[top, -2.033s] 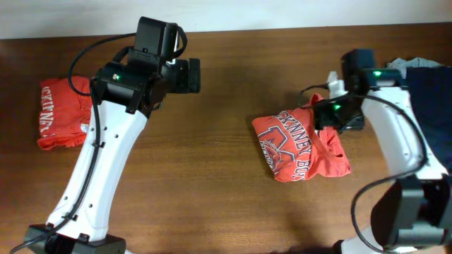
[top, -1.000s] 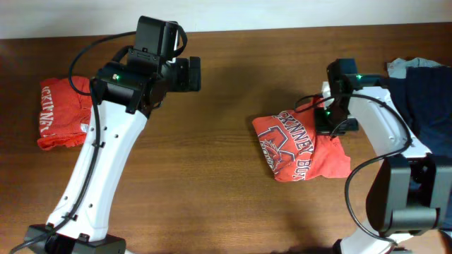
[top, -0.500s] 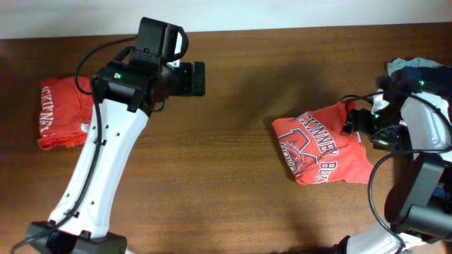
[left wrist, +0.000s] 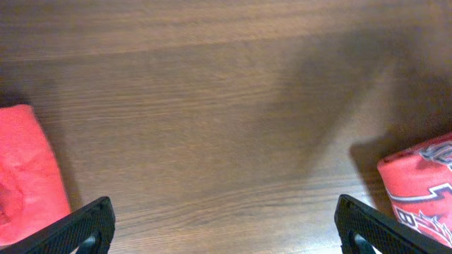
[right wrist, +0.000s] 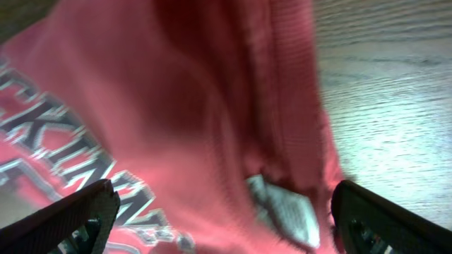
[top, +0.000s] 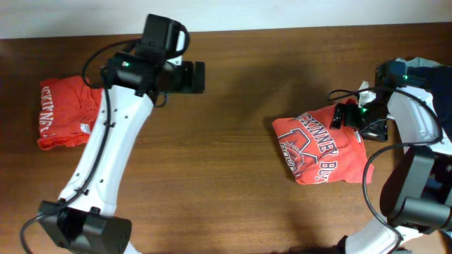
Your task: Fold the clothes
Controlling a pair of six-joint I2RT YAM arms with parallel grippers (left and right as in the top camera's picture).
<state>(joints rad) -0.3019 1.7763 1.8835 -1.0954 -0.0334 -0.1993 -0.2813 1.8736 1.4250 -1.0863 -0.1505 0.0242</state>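
Red-orange cotton is filling the view under my right gripper (right wrist: 224, 190). Its fingers (right wrist: 78, 212) are spreading wide and clasping nothing. The rumpled shirt (right wrist: 176, 106) is lying slack beneath them, its small white neck tag (right wrist: 282, 206) showing beside the right-hand finger. Overhead, this gripper is hovering at the shirt's upper right corner.

My left gripper (left wrist: 224, 208) is also standing released and empty. It is hanging over the bare wooden table (left wrist: 212, 106), between the two shirts and touching neither.

Positions: the rumpled shirt is sitting right of centre, print side up. The folded shirt (top: 60, 116) is lying at the far left, well apart from it. Some dark cloth (top: 434, 76) is piling up at the right edge; I cannot tell what it is.

Progress (my judgement): one shirt is looking finished, a compact rectangle. The rumpled one is looking partly gathered, with uneven edges and a creased right side, so I am reckoning it needs squaring and a final fold. Whether the dark cloth counts as work is unclear.

Writing: white-and-navy block letters are arching across the rumpled shirt, reading roughly "McKINNEY", with a lower word starting "BU" that I cannot finish. An emblem is sitting to their left. The wrist view is catching only "KIN". The folded shirt is showing similar lettering sideways. The tag print is too small to read.
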